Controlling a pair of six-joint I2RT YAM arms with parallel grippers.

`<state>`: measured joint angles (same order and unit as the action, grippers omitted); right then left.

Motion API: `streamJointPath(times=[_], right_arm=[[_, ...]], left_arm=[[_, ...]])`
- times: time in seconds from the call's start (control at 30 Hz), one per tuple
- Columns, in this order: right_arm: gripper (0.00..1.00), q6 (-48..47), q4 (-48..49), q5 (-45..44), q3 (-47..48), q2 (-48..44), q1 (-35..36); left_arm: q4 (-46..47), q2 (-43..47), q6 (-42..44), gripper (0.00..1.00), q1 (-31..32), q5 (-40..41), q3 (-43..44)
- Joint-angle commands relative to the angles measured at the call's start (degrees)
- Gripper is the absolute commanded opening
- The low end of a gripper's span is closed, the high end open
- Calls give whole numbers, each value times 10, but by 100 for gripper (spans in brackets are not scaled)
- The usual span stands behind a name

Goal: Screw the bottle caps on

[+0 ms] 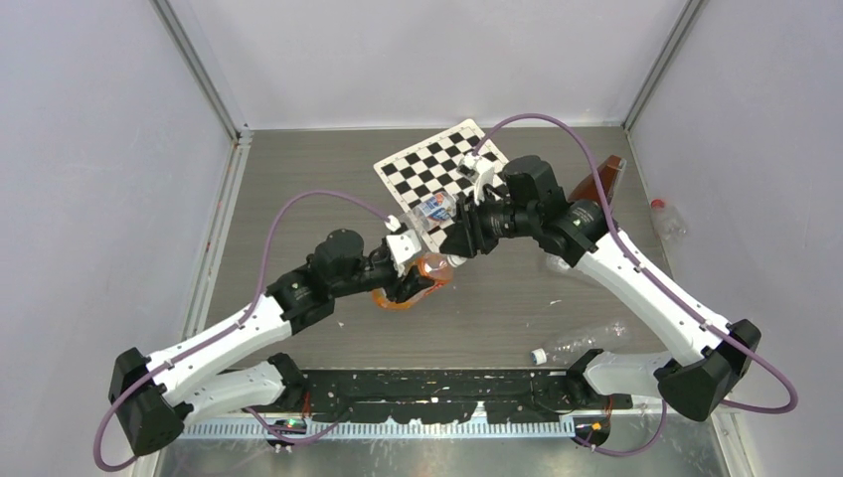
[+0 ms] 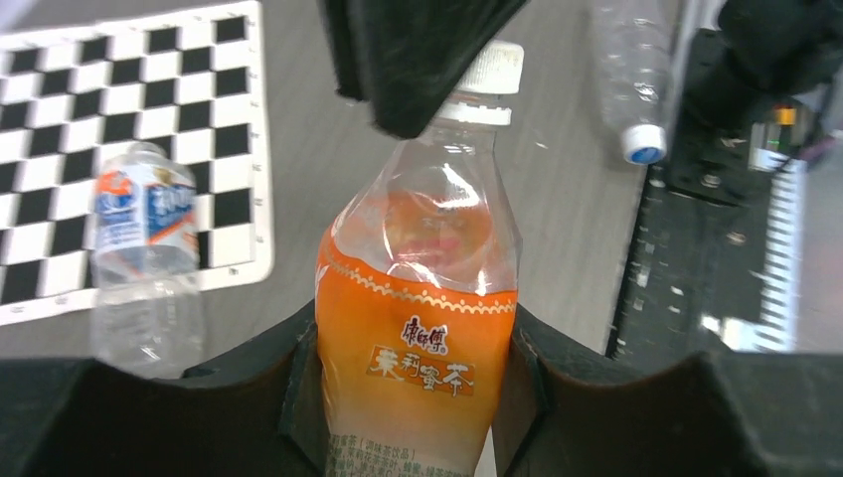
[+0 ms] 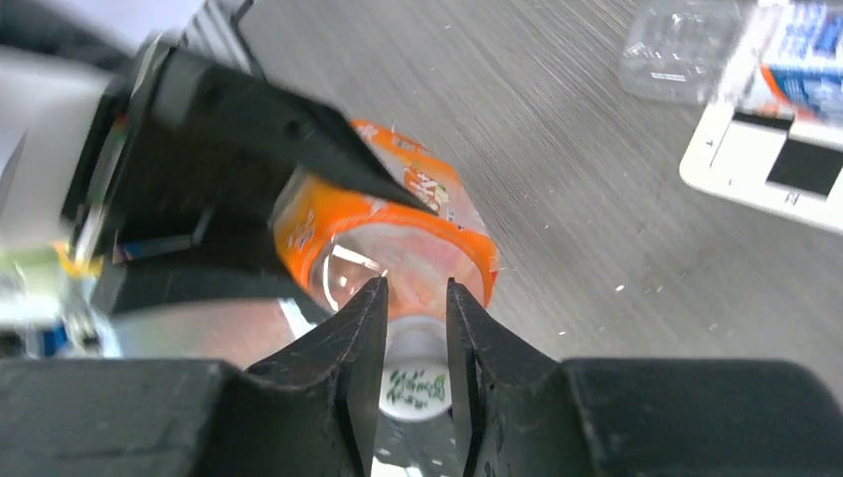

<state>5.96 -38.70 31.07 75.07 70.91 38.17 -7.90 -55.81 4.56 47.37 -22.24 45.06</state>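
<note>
My left gripper (image 2: 410,343) is shut on an orange-labelled bottle (image 2: 418,338), its fingers pressing on both sides of the label. I hold the bottle above the middle of the table (image 1: 429,270), tipped toward the right arm. A white bottle cap (image 3: 416,383) with green print sits on the bottle's neck (image 2: 492,75). My right gripper (image 3: 408,293) straddles that cap, and its two black fingers lie against the cap's sides. From above, the right gripper (image 1: 459,243) meets the bottle's top just right of the left gripper (image 1: 413,283).
A checkerboard sheet (image 1: 418,164) lies at the back with a clear blue-labelled bottle (image 1: 434,207) on its near edge. A brown bottle (image 1: 596,179) lies at the back right. One clear bottle (image 1: 668,221) lies by the right wall and another (image 1: 582,343) near the right arm's base.
</note>
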Motion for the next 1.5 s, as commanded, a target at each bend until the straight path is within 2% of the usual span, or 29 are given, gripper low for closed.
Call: streamJointPath(times=[0.0,0.07,0.13,0.17,0.2,0.27,0.33,0.47,0.7,0.93,1.1,1.33,1.43,1.47], right_arm=[[1,260,56,-119,-25,-2,7],[1,249,61,-129,-17,-12,7],[10,215,55,-133,6,-22,6],[25,188,43,-135,16,-27,5],[33,175,35,-141,37,-29,3],[59,152,14,-162,66,-35,0],[72,143,10,-184,82,-43,-2],[80,141,53,-193,66,-62,-2],[80,211,156,-174,-41,-82,-2],[78,245,227,-168,-113,-92,-1],[61,248,259,-159,-135,-95,0],[50,234,272,-169,-165,-107,0],[39,228,287,-186,-175,-115,1],[32,226,289,-190,-178,-116,0]], left_arm=[[243,25,76,0,61,184,-9],[220,20,99,0,73,198,-7],[188,17,88,0,73,208,-3],[175,17,82,0,73,215,-4],[164,18,75,0,73,218,-8],[151,21,57,0,73,246,-22],[158,27,37,0,73,254,-45],[228,38,-32,0,73,262,-94],[341,14,-82,1,72,274,-107],[399,-23,-99,1,73,261,-102],[428,-47,-117,2,73,256,-100],[446,-64,-124,5,73,240,-101],[448,-61,-127,11,73,234,-109],[447,-59,-127,14,73,235,-112]])
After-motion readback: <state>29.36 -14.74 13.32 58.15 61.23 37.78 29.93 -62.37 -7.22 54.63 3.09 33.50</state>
